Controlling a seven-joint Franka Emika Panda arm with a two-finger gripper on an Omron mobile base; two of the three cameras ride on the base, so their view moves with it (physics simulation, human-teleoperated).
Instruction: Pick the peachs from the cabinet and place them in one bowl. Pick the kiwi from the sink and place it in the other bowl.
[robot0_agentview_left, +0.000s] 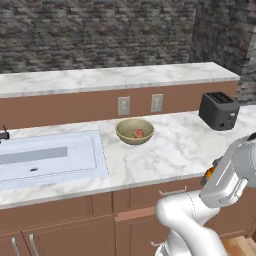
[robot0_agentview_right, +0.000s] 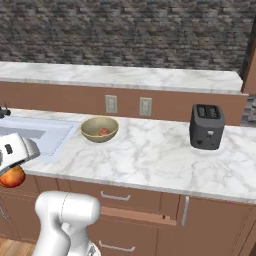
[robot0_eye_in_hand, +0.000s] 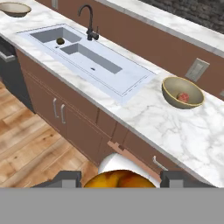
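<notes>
One peach (robot0_eye_in_hand: 183, 96) already lies in the deep tan bowl (robot0_eye_in_hand: 171, 97) on the counter. The second peach (robot0_eye_in_hand: 120, 180) is between my fingers: my gripper (robot0_eye_in_hand: 120, 178) is clenched around it, about half open, low in front of the lower cabinets. I judge it must go into the same bowl. The kiwi (robot0_eye_in_hand: 60, 41) waits in the sink (robot0_eye_in_hand: 100, 68), and the shallow bowl (robot0_eye_in_hand: 14, 8) stands beyond.
</notes>
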